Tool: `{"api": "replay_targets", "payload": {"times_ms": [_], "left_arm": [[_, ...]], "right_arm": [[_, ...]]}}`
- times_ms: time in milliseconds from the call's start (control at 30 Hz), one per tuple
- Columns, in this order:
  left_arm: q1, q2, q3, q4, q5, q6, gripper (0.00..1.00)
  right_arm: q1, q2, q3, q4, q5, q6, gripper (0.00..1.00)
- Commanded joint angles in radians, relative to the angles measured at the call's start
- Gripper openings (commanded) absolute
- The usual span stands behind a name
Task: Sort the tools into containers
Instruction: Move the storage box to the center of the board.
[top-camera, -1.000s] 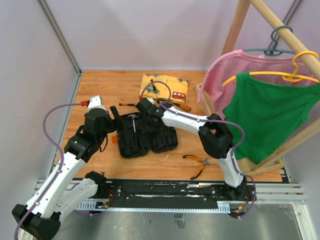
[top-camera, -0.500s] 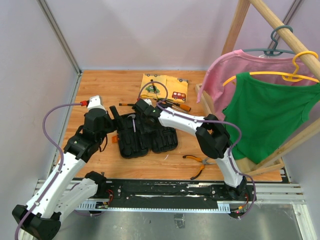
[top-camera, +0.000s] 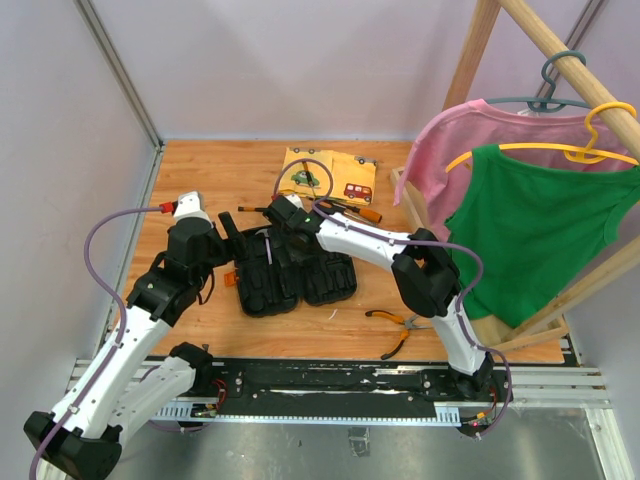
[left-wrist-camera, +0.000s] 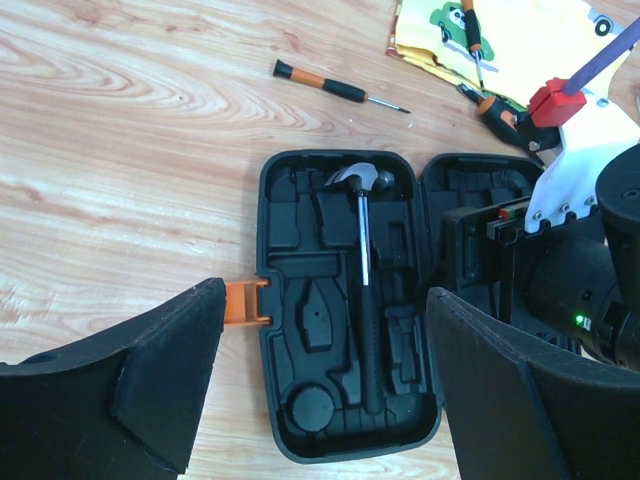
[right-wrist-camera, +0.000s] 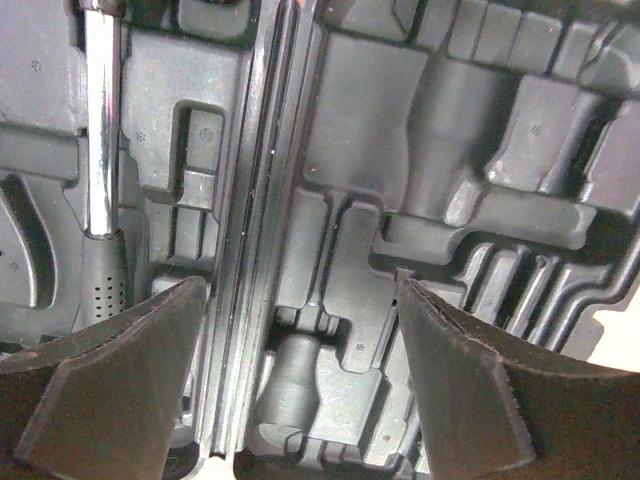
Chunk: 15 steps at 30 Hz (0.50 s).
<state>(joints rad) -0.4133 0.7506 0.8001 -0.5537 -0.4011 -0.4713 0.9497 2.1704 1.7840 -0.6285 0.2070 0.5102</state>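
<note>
Right tool (right-wrist-camera: 300, 350) spread apart, empty, hovering over the case (right-wrist-camera: 440, 180) | left tool (left-wrist-camera: 325, 380) spread too | hammer (left-wrist-camera: 364, 290) lying in case

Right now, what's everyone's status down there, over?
Left tool, right tool: open, empty. Hammer seated in open case; pliers, screwdrivers loose on table. Right arm blocks case's right half.

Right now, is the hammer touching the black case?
Touching. The left wrist view shows the hammer lying seated in a moulded slot in the left half of the open case.
</note>
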Motion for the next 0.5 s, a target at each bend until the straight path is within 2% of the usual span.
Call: {"api": "replay_targets", "payload": {"times_ms": [0,167,467], "left_arm": [[0.011,-0.011,-0.009,0.028,0.001,0.013,0.86],[0.012,-0.011,-0.009,0.027,0.004,0.013,0.86],[0.014,-0.013,-0.009,0.028,0.002,0.012,0.86]], "right_arm": [[0.011,0.021,0.051,-0.036,0.059,-0.051,0.80],[-0.002,0.039,0.064,-0.036,0.033,-0.075,0.84],[-0.026,0.083,0.080,-0.030,-0.066,-0.094,0.84]]}}
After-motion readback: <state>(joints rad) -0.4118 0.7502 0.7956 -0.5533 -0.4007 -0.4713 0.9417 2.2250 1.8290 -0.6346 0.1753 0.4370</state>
